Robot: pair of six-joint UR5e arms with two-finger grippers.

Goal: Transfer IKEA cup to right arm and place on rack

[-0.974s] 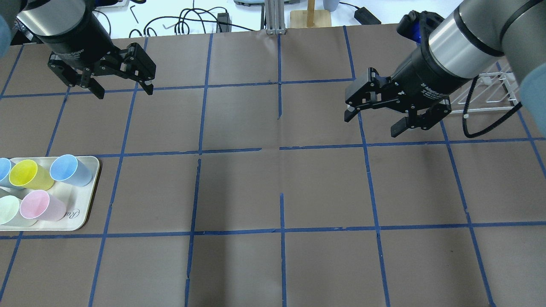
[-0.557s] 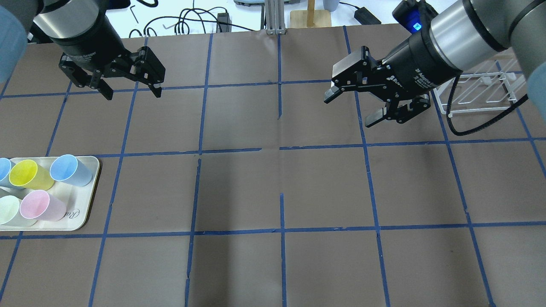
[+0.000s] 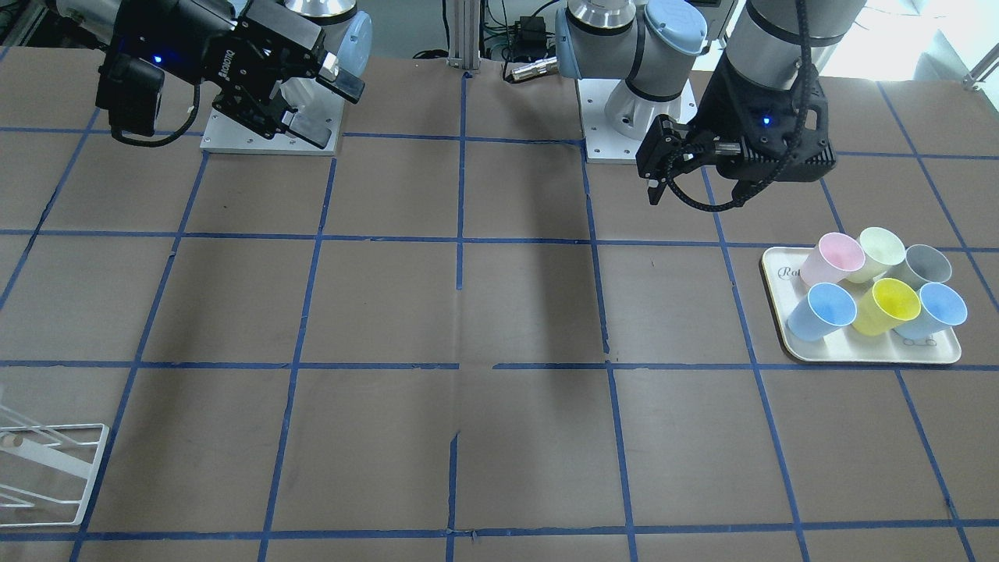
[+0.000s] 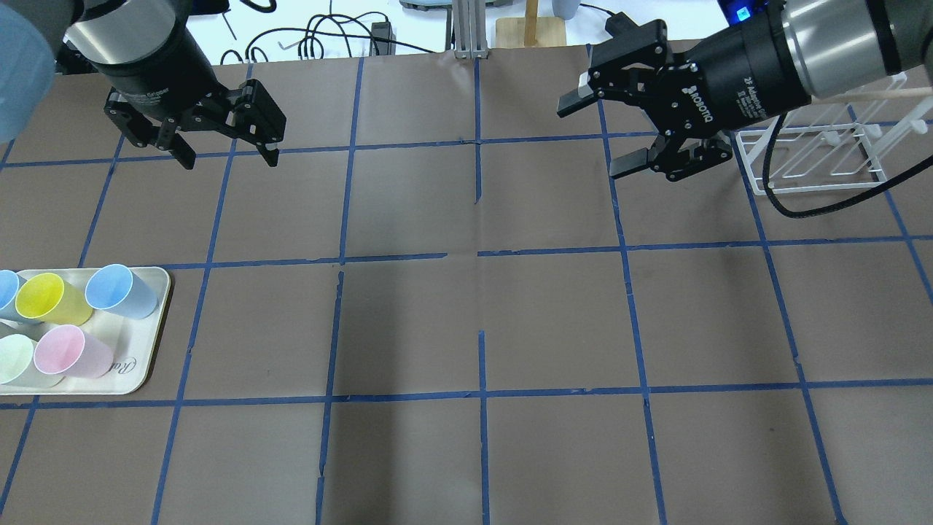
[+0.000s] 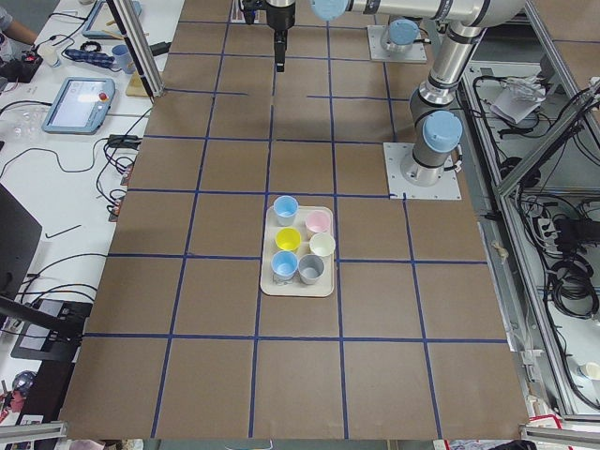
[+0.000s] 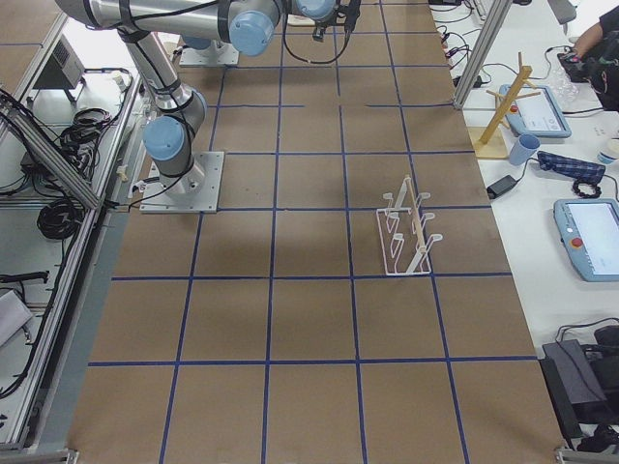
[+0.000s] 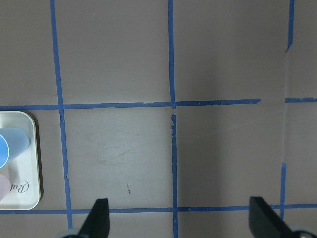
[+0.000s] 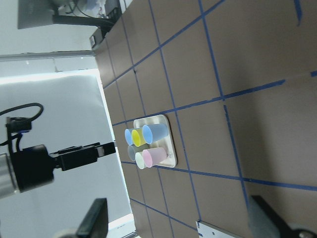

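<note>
Start only: blue cup (image 4: pixel 116 290) upright on tray (image 4: pixel 157 350) among other cups (image 4: pixel 51 299), left claw (image 4: pixel 228 158) and right claw (image 4: pixel 594 138) both spread apart, gripping nothing; pickup, handover, placing on rack (image 4: pixel 816 157) all pending.

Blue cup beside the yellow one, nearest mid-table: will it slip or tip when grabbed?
The blue cup seems thin plastic, so probably light. Its smooth tapered wall might slip. Standing on its narrow end, it could tip toward the yellow cup.
</note>
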